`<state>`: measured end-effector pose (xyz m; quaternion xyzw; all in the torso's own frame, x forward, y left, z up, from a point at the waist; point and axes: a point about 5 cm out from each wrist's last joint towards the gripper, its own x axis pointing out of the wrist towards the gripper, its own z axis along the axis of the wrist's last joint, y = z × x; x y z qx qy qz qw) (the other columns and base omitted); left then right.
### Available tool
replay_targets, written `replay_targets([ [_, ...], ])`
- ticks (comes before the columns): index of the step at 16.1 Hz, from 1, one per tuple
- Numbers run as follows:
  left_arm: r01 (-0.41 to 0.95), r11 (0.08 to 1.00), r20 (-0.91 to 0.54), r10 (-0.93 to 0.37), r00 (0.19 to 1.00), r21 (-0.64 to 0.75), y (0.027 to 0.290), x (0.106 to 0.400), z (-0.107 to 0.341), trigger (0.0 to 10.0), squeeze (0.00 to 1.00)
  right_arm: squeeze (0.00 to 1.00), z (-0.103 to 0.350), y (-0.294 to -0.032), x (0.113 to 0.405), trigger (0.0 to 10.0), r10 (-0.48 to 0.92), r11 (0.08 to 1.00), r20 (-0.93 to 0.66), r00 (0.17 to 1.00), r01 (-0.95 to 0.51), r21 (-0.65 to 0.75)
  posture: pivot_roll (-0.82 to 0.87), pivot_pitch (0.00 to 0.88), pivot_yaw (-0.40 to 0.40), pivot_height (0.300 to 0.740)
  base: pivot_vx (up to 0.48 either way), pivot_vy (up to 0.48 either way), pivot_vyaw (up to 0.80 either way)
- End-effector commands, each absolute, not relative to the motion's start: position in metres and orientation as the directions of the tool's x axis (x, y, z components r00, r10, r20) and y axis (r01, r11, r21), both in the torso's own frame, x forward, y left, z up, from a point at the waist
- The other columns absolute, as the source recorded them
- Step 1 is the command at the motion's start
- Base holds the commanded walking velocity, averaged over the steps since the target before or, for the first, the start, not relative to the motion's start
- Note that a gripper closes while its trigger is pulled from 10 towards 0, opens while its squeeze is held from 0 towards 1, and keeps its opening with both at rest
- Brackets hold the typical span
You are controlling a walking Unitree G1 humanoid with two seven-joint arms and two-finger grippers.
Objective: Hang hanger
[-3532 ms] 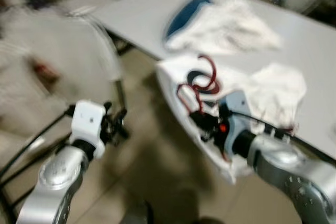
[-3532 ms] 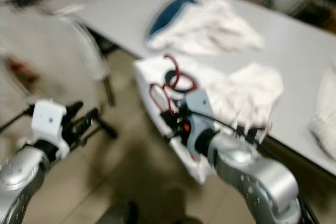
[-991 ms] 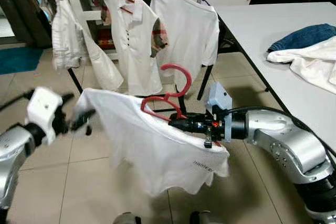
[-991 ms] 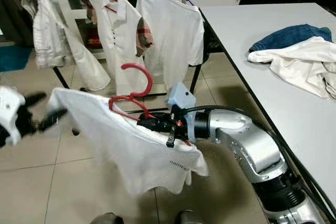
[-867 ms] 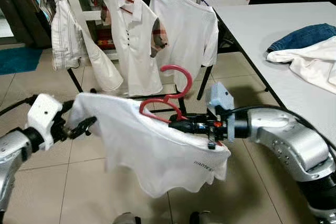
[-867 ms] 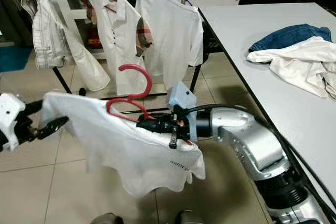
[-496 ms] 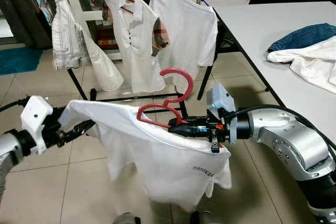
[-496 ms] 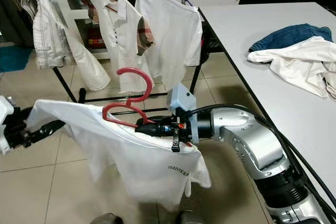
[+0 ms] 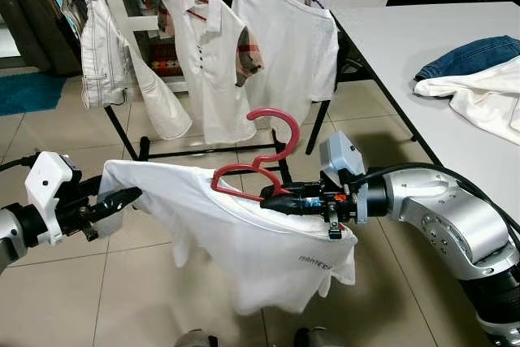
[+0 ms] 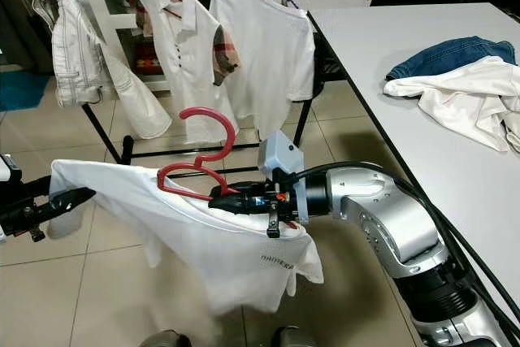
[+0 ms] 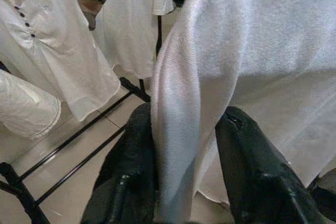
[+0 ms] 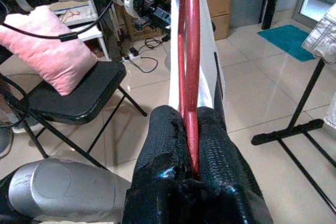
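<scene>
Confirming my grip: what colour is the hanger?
Red hanger, clearest in the left eye view, pinched in the right claw.

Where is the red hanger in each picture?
Left eye view: the red hanger sits mid-frame, poking up out of the white T-shirt, ahead of the right gripper.
Right eye view: just left of middle.
Left wrist view: not in it; the left gripper pinches white cloth.
Right wrist view: a red bar rising from between the black fingers.
Shared landmark: the white T-shirt.
</scene>
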<state>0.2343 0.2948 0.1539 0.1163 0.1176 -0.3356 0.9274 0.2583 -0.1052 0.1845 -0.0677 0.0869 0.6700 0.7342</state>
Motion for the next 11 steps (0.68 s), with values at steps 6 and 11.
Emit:
replay_targets([
  [6, 0.611, 0.772, -0.259, -0.563, 0.785, 0.173, 0.304, 0.2371, 0.1639, 0.0, 0.0, 0.0, 0.1873, -0.1081, 0.2575, 10.0, 0.974, 0.089, -0.209, 0.088, -0.996, -0.008, -0.01, 0.13, 0.017, 0.74, 0.0, 0.0, 0.0],
  [11, 0.62, 0.771, -0.25, -0.578, 0.777, 0.145, 0.3079, 0.2312, 0.1644, 0.0, 0.0, 0.0, 0.1855, -0.1113, 0.2592, 10.0, 0.971, 0.113, -0.211, 0.112, -0.994, -0.007, -0.01, 0.125, 0.02, 0.74, 0.0, 0.0, 0.0],
])
